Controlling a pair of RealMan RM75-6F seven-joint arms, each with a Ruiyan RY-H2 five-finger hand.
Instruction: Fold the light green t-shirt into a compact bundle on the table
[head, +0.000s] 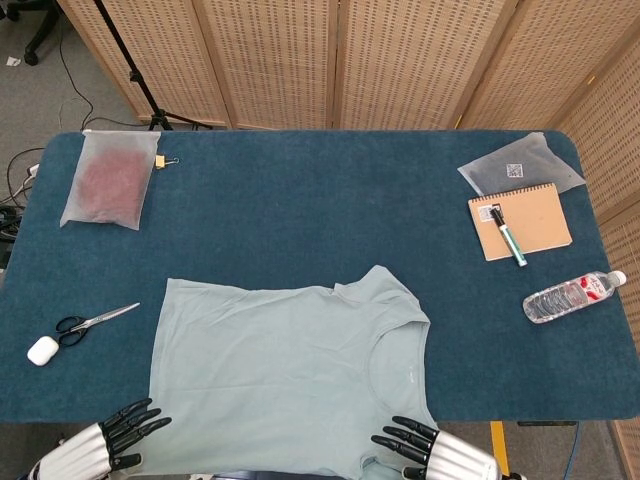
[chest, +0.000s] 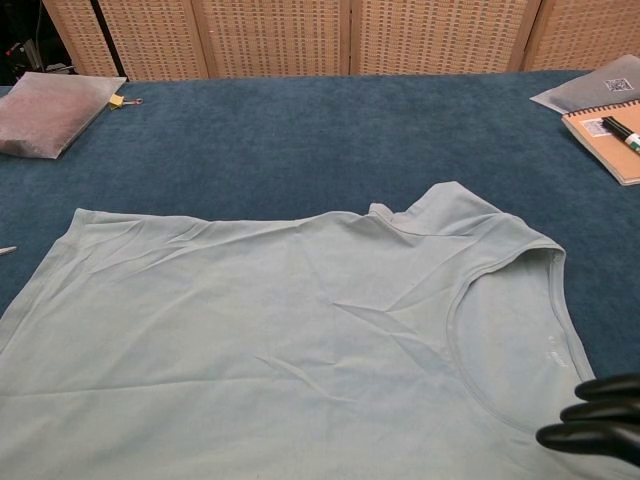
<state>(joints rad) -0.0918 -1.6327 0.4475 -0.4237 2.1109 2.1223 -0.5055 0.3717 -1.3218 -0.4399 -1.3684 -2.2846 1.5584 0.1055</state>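
Observation:
The light green t-shirt (head: 280, 365) lies flat on the blue table (head: 300, 220), neck opening to the right, and its near edge hangs over the table's front edge. In the chest view the t-shirt (chest: 270, 350) fills the lower frame. My left hand (head: 125, 437) is at the shirt's near left corner, by the table's front edge. My right hand (head: 418, 448) is at the near right corner by the sleeve, and its dark fingers (chest: 595, 425) lie over the cloth. Both seem to hold the hem, with their undersides hidden.
Scissors (head: 92, 321) and a small white object (head: 42, 350) lie left of the shirt. A pouch with red contents (head: 108, 180) sits at the back left. At the right are a notebook (head: 520, 222) with a pen (head: 508, 236), a clear bag (head: 520, 165) and a water bottle (head: 572, 296).

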